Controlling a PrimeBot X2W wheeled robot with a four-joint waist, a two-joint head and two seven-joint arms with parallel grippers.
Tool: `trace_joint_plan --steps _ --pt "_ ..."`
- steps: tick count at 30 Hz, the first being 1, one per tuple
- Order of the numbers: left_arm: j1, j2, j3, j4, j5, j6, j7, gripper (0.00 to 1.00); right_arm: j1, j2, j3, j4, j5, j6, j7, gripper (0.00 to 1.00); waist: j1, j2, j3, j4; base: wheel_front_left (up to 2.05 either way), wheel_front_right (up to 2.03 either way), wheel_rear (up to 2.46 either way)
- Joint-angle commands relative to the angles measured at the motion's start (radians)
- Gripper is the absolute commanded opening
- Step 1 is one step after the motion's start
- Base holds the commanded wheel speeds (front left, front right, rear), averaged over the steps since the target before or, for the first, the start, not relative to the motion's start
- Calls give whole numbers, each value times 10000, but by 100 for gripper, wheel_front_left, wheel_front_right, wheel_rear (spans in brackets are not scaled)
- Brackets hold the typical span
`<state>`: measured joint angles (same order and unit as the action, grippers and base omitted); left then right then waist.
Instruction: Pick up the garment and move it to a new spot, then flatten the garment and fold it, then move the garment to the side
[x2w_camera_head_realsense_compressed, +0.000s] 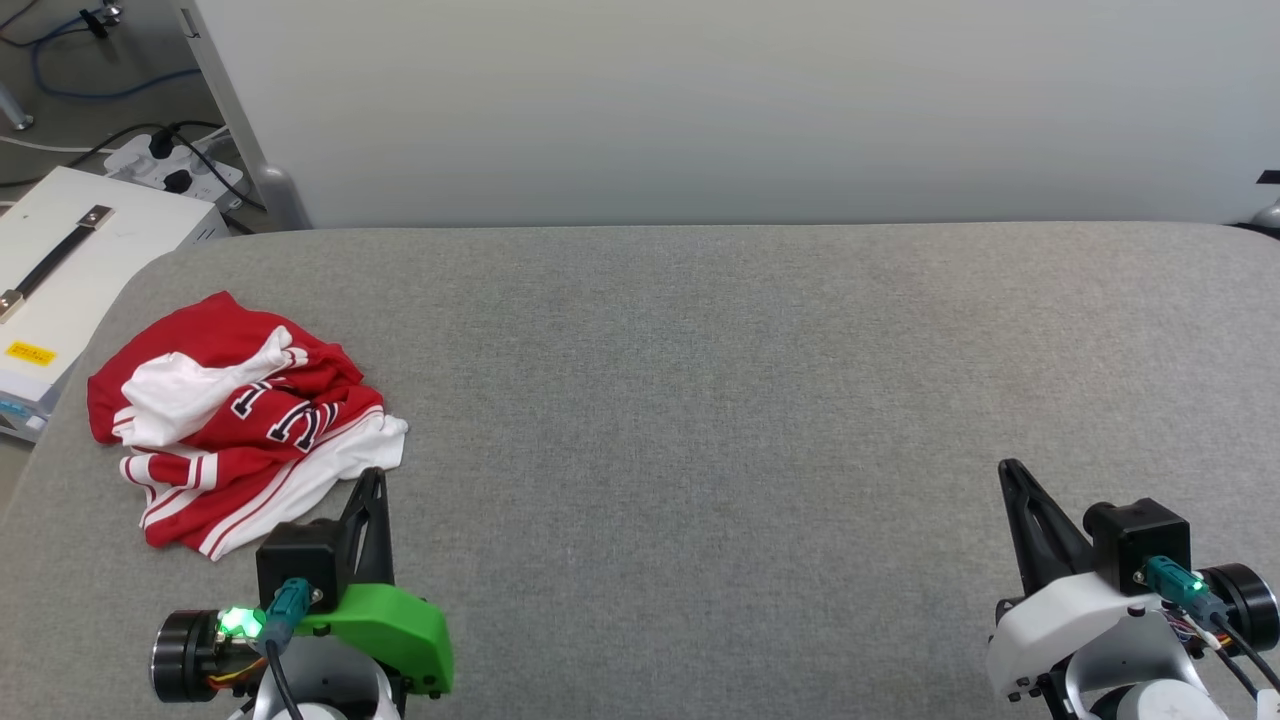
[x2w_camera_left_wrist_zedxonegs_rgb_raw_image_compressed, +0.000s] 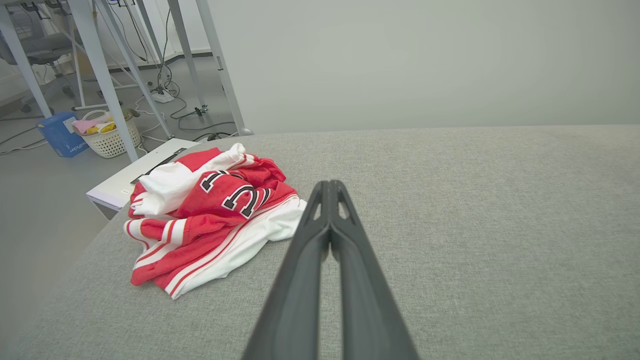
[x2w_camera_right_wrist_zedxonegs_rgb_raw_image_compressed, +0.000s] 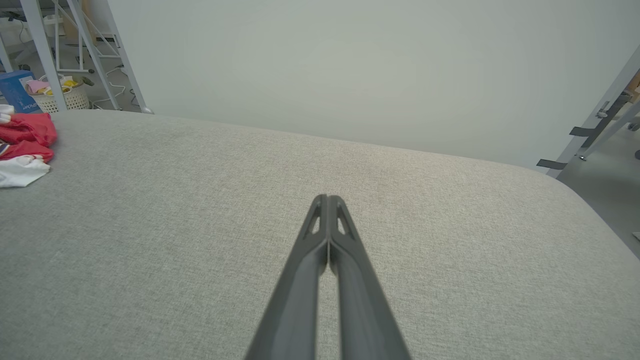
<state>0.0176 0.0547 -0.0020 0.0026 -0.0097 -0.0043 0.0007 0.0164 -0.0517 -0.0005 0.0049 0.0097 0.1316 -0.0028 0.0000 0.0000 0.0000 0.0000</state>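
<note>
Our left gripper (x2w_camera_left_wrist_zedxonegs_rgb_raw_image_compressed: 330, 186) has its jaws pressed together on nothing, well above the grey cloth of the counter (x2w_camera_head_realsense_compressed: 700, 400); the tips do not touch it. Our right gripper (x2w_camera_right_wrist_zedxonegs_rgb_raw_image_compressed: 327, 198), well apart at 3 o'clock, is closed and empty in the same way.

In the head view the garment (x2w_camera_head_realsense_compressed: 240, 420), a red jersey T-shirt with white sleeves and striped trim, lies near the left tips at 10 o'clock. It is crumpled in 1 heap, with black lettering showing among the folds.

We judge it light, soft and limp. It should sag and trail from any single pinch, and a grip on 1 layer may only unroll the heap. The white sleeve lobe at the heap's 4 o'clock is nearest to us. A raised red fold on top would gather more cloth. Either way the jaws must spread first.

The heap's 9 o'clock side sits close to the counter's rounded left edge. Beyond that edge stands a white equipment case (x2w_camera_head_realsense_compressed: 60, 270) with a black strap, so we would carry the shirt toward 3 o'clock. From 12 to 3 o'clock the counter is broad and bare. It ends at a pale wall panel (x2w_camera_head_realsense_compressed: 700, 100) at 12 o'clock and rounds off at the far right corner.
</note>
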Motion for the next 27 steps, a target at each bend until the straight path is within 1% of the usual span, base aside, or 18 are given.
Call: trace_joint_plan --steps 1,27 --pt "-176 -45 20 -26 97 43 -7 0 -164 15 5 -49 -97 -9 28 0 0 0 0 0 0 0 0" --pt "-176 -45 20 -26 97 43 -7 0 -164 15 5 -49 -97 -9 28 0 0 0 0 0 0 0 0"
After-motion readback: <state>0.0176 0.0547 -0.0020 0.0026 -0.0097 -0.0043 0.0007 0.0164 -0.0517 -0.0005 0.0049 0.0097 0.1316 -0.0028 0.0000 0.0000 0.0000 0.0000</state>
